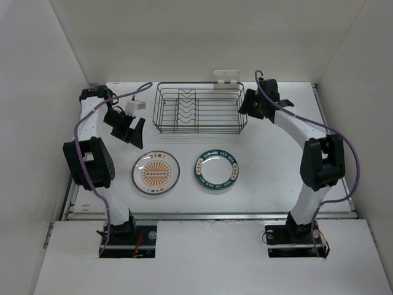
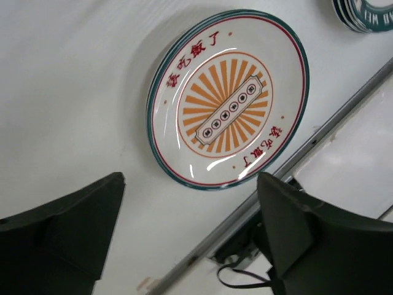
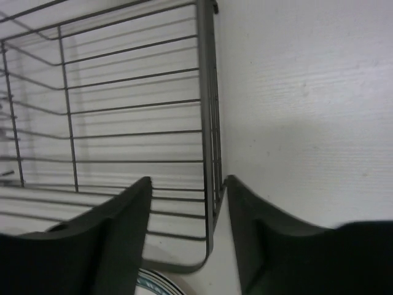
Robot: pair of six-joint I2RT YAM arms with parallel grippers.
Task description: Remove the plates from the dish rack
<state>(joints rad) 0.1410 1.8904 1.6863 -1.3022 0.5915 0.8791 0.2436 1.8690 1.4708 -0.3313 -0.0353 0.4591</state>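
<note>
A dark metal wire dish rack (image 1: 199,130) looks empty at the back of the white counter (image 1: 276,166). A round orange sunburst plate (image 1: 156,173) and a round green-rimmed plate (image 1: 217,171) lie flat in front of it. The left gripper (image 1: 131,131), jaws wide, hovers just behind the sunburst plate. The right gripper (image 1: 248,106), jaws partly apart, straddles the rack's right-end wire.

The orange sunburst plate (image 2: 227,98), on the left, carries the red Chinese characters 該吃飯了 on its rim, printed twice on opposite sides. The green-rimmed plate (image 1: 217,169) to its right bears white lettering around its rim, too small to read.
</note>
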